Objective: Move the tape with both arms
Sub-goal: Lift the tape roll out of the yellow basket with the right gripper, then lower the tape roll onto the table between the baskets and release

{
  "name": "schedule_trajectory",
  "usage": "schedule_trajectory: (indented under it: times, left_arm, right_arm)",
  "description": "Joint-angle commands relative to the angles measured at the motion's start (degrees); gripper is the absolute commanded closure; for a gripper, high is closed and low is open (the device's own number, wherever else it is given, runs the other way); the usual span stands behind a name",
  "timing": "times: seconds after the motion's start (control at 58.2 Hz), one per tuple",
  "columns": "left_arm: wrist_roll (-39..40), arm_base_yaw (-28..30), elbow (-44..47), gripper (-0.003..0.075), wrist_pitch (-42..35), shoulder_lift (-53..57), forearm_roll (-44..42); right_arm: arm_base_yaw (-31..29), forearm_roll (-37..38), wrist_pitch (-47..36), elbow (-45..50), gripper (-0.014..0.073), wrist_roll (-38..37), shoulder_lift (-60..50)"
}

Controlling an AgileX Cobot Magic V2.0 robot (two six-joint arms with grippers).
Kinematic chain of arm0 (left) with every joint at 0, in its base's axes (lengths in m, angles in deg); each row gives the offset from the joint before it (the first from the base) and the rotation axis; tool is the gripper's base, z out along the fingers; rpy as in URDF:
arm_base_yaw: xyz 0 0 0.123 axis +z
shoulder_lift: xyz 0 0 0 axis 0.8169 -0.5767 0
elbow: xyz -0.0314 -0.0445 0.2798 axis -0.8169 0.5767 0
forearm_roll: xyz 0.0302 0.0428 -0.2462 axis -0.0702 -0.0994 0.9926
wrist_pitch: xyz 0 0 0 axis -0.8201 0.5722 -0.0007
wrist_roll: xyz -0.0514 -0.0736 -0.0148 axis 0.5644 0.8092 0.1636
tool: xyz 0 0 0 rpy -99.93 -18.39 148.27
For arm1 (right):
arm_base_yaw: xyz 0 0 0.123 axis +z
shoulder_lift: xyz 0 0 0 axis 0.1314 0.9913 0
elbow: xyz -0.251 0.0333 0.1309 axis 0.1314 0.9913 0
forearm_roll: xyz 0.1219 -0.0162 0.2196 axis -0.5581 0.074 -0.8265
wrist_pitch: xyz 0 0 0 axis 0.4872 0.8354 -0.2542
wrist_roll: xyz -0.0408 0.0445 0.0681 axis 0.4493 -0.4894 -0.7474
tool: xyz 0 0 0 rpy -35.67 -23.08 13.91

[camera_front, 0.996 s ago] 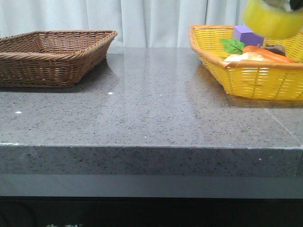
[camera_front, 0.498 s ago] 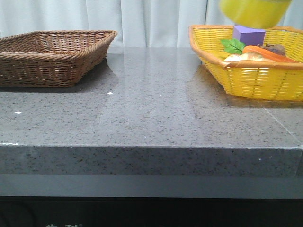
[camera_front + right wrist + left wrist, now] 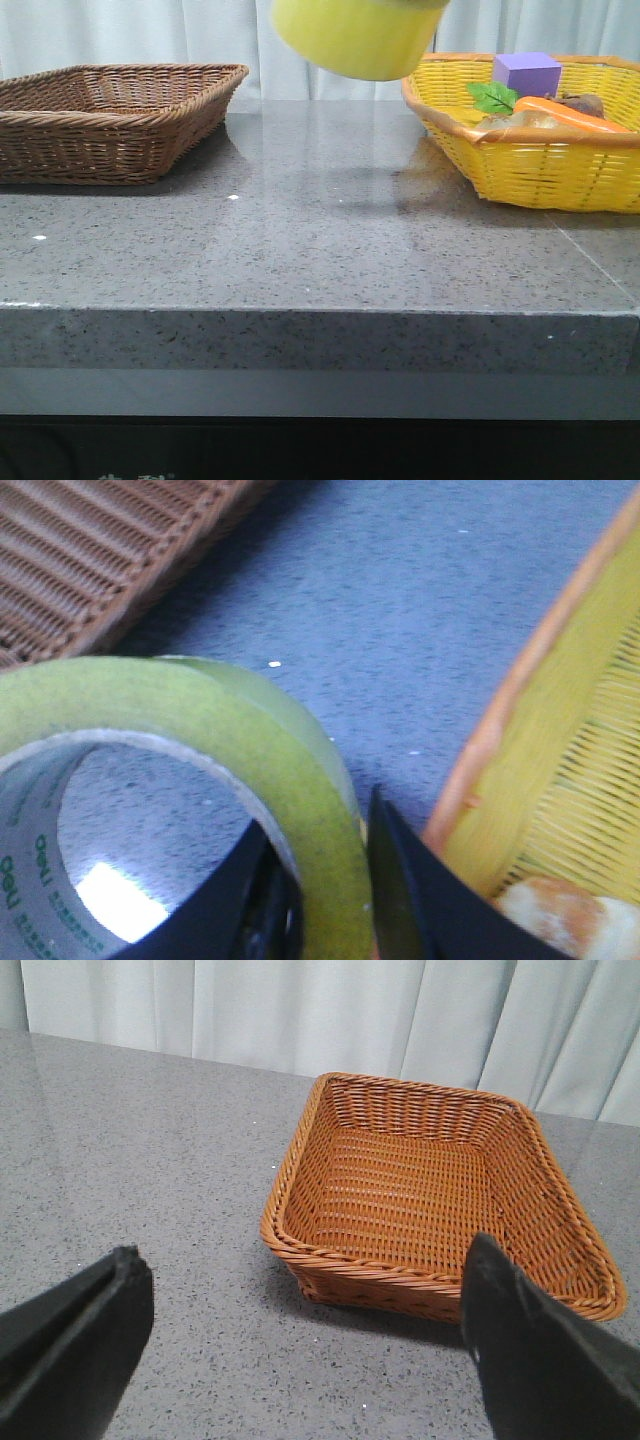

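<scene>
- Nearest, in the right wrist view: right gripper [image 3: 325, 900] clamped on the tape [image 3: 190, 780], one finger inside the white core, one outside on the yellow wall. Green lettering readable on the core.
- In the left wrist view: left gripper [image 3: 300, 1345] with jaws spread wide, nothing between them, aimed over the table [image 3: 130, 1170] toward the brown basket [image 3: 430, 1200], which holds nothing visible.
- From the front: tape [image 3: 350, 35] up in the air at the top edge, over the middle of the table [image 3: 320, 230], roughly between both baskets and touching neither. Gripper itself mostly cropped out above, so the grip only really shows in the wrist view.
- Further back right: yellow basket [image 3: 540, 165] with a purple cube [image 3: 527, 72], a green leaf [image 3: 492, 97], a carrot [image 3: 565, 113] and some bread-looking thing, hard to tell exactly.
- Back left: brown basket [image 3: 110, 120] on the table, curtain [image 3: 150, 35] behind everything.
- Step-wise, looks like mid-carry: tape out of the yellow basket, hanging over open table, not set down yet.
- Next up, probably: set the roll down on the table between the baskets, only then let go with the right. Plenty of free rim beside the right fingers, but still needs careful lining up, otherwise a dropped or rolling tape.
</scene>
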Motion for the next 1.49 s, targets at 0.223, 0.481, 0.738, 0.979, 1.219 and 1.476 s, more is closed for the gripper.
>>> schedule_trajectory:
  times: [0.223,0.481,0.738,0.979,1.219,1.476]
  left_arm:
    - [0.2,-0.4,-2.1,0.0104,-4.6,-0.8,0.2]
    - [0.2,-0.4,-2.1,0.0104,-4.6,-0.8,0.2]
    - [0.2,-0.4,-2.1,0.0104,-4.6,-0.8,0.2]
    - [0.2,-0.4,-2.1,0.0104,-4.6,-0.8,0.2]
    - [0.2,-0.4,-2.1,0.0104,-4.6,-0.8,0.2]
    - [0.2,-0.4,-2.1,0.0104,-4.6,-0.8,0.2]
  right_arm:
    - [3.9,-2.0,-2.1,-2.0,0.0516,0.4,2.1]
    - [4.6,-2.4,-3.5,-2.0,0.0516,0.4,8.2]
    - [4.6,-1.3,-2.5,-2.0,0.0515,0.4,9.9]
    - [4.6,-0.7,-2.4,-2.0,0.0371,0.4,9.9]
    - [4.6,-0.7,-2.5,-2.0,0.0205,0.4,9.9]
    - [4.6,-0.7,-3.3,-3.1,0.0175,0.4,9.7]
